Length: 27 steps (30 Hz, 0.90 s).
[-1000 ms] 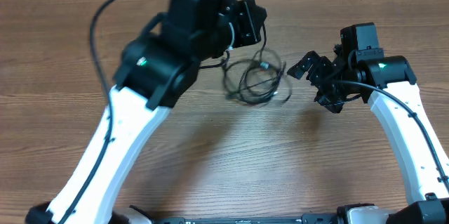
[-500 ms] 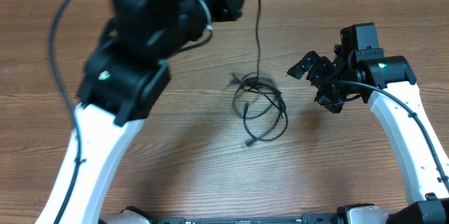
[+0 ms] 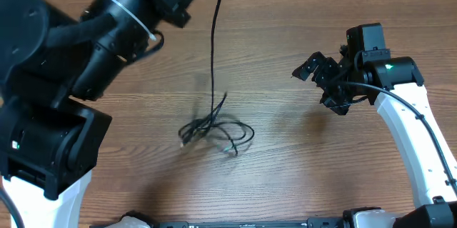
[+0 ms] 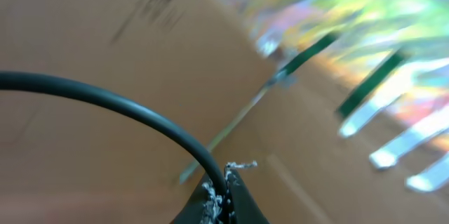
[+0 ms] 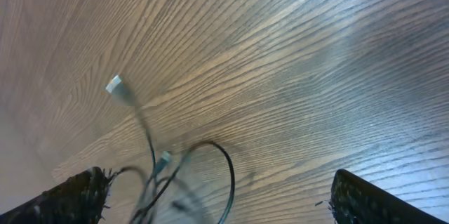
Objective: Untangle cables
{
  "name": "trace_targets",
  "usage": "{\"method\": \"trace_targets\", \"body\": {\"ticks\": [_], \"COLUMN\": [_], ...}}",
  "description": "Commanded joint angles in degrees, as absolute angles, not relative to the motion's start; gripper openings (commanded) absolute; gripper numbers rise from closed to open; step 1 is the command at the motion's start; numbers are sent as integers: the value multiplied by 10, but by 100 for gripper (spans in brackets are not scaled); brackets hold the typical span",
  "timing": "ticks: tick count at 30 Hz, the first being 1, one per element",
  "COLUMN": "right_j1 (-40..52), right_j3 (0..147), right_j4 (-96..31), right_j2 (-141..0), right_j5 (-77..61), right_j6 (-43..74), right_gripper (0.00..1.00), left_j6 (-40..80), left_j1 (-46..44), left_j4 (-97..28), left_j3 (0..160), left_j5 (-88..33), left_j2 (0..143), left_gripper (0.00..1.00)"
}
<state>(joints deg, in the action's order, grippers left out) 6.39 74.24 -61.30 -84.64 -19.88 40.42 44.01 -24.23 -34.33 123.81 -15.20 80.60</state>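
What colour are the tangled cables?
The cables are black, which shows best in the overhead view against the brown wood.

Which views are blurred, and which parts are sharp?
Overhead: the left arm is smeared, the cables look ghosted, the right gripper is sharp. Left wrist: the background is streaked; only the held cable at the left gripper reads clearly. Right wrist: the table grain is crisp, the cable loops soft.

The tabletop (image 3: 300, 171) is wood with fine grain and a soft sheen. The cables (image 3: 213, 78) are smooth, faintly glossy black; a plug (image 5: 114, 83) ahead of the right tool (image 3: 314, 86) looks silvery metal. Its fingers (image 5: 77, 194) are matt black, rough-edged.
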Motion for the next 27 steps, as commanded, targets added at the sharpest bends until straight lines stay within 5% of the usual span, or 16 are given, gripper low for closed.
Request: {"method": "trace_targets", "body": {"ticks": [1, 12, 21, 27], "right_j1": [63, 63, 63, 63], "right_j3": [750, 750, 750, 750], "right_j4": [-612, -612, -612, -612], "right_j2": [-841, -841, -841, -841], "right_j5": [-191, -191, -191, -191], "right_j6": [400, 400, 400, 400], "right_gripper": [100, 100, 100, 100], "left_j6": [386, 416, 374, 514], "left_j1": [-240, -223, -221, -217], "left_j4": [-392, -81, -360, -81], "left_j3": [1235, 1235, 1235, 1236], "left_j5": [-131, -177, -203, -323], "left_j2": [849, 874, 933, 943], "left_gripper": [4, 4, 4, 4]}}
